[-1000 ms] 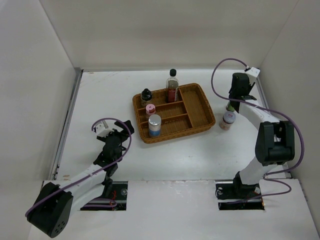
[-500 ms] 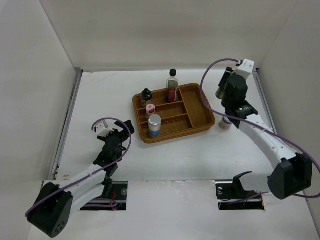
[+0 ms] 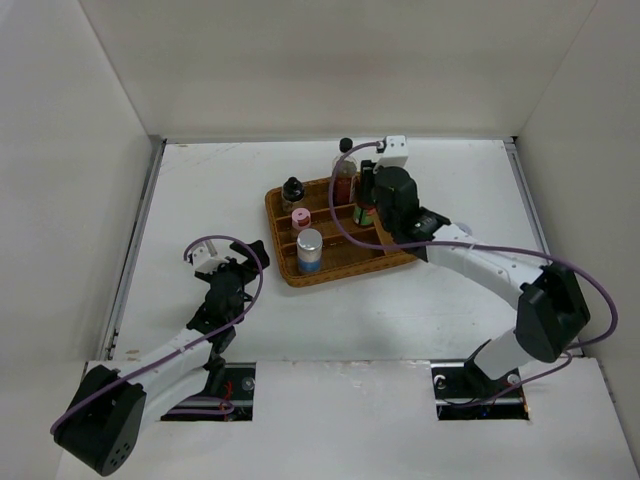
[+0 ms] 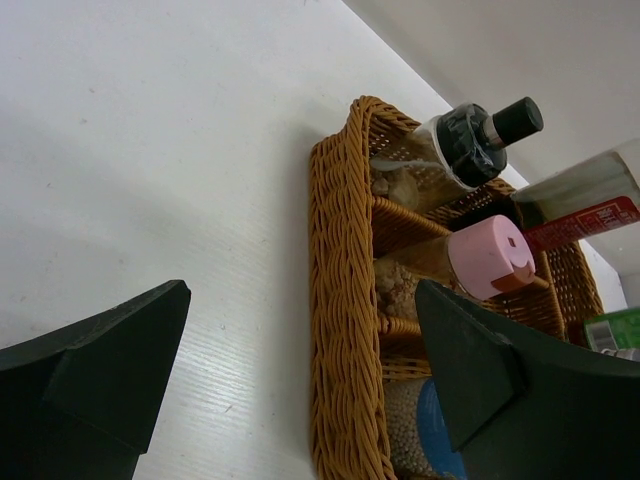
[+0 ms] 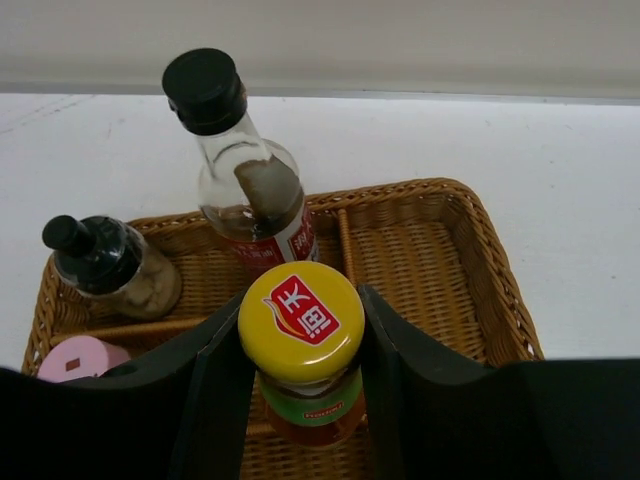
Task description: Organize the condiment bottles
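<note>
The job is looking well advanced, judging by how things are lying. Four bottles are already standing inside the wicker tray [image 3: 345, 272]: a tall clear black-capped one [image 5: 245, 190] at the tray's far edge, a squat dark black-capped one [image 5: 105, 265] in its far-left corner, a pink-lidded jar [image 4: 485, 258] just nearer along the left side, and a silver-lidded shaker [image 3: 310, 250] with a blue label at the near-left corner.

A fifth, the green bottle [image 5: 300, 322] with the yellow-orange cap, is hanging over the middle of the tray, just beside the tall clear one. The right gripper [image 3: 372, 195] is clamping it by the neck, one finger on each side. Whether its base is touching the tray floor is not showing.

The left gripper [image 4: 300, 370] is resting to the left of the tray, jaws wide apart and holding nothing.

What is probably remaining is setting this bottle down and letting go, then putting in the jar still standing to the right of the tray. The right arm is covering only part of the table to the right of the tray, so the pale lid of the jar waiting there is showing just behind it
</note>
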Action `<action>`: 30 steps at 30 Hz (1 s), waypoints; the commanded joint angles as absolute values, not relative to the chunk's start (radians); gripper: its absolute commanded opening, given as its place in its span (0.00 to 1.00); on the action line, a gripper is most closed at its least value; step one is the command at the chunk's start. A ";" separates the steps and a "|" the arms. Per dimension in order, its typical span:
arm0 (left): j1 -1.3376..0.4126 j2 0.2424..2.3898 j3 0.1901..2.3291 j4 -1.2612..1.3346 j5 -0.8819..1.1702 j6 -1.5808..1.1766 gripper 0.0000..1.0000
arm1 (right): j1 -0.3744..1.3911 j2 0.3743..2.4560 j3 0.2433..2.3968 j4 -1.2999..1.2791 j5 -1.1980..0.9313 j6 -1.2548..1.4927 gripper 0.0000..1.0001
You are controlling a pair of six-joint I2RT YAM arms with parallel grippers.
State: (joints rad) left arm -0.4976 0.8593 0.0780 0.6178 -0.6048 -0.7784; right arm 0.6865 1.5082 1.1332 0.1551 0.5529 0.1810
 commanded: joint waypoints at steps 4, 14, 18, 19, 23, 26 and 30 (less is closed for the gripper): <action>-0.492 0.862 0.087 0.672 -0.591 -0.792 1.00 | 0.699 1.520 1.264 0.313 0.543 0.206 0.30; -0.484 0.841 0.084 0.667 -0.584 -0.796 1.00 | 0.711 1.637 1.227 0.363 0.558 0.209 0.31; -0.482 0.856 0.084 0.670 -0.583 -0.796 1.00 | 0.711 1.681 1.209 0.370 0.560 0.202 0.32; -0.482 0.851 0.084 0.670 -0.581 -0.796 1.00 | 0.711 1.692 1.204 0.370 0.560 0.204 0.33; -0.478 0.853 0.084 0.672 -0.580 -0.796 1.00 | 0.711 1.721 1.200 0.365 0.561 0.209 0.39; -0.478 0.854 0.086 0.672 -0.568 -0.796 1.00 | 0.711 1.727 1.206 0.356 0.561 0.210 0.47; -0.475 0.836 0.083 0.664 -0.574 -0.796 1.00 | 0.714 1.686 1.195 0.335 0.561 0.210 0.70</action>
